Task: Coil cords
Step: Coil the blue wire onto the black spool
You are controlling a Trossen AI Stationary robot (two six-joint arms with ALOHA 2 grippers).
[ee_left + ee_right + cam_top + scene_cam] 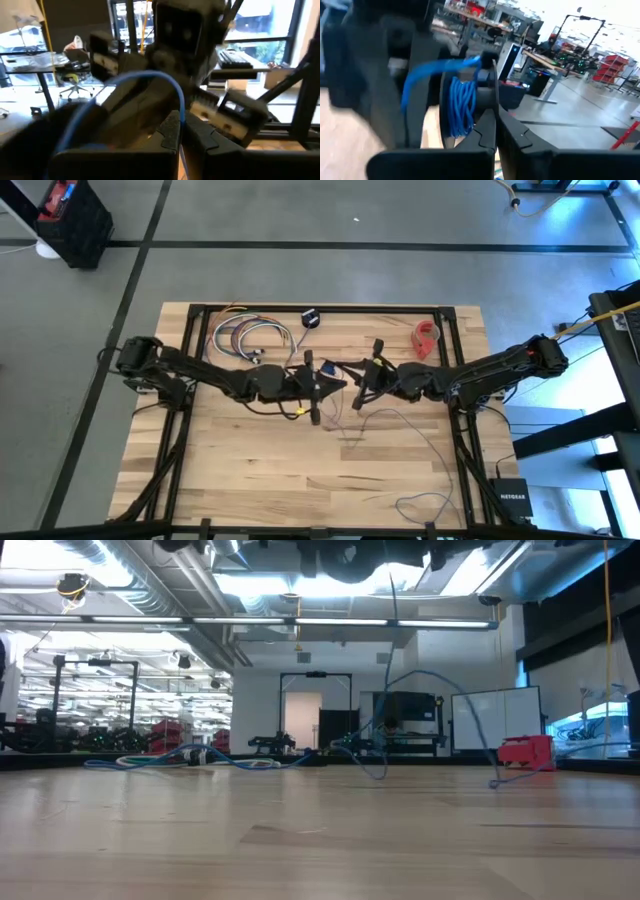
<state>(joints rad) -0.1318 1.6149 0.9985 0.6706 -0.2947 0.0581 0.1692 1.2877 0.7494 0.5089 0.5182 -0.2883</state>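
Both arms meet at the centre of the high view, above the wooden table (250, 470). The left pincer (322, 387) is clamped tight on the blue cord (150, 76), which arches over its fingertips. The right pincer (362, 392) faces it, fingers pressed together on the rim of a black spool wound with the same cord (462, 107). From there the cord trails to the lower right of the frame. A bundle of coloured wires (250, 338) lies upper left, a red tape roll (427, 337) upper right.

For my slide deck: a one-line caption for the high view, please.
Both arms meet mid-table, right gripper shut on the spool's rim and left gripper on the thin cord trailing across the wooden table.
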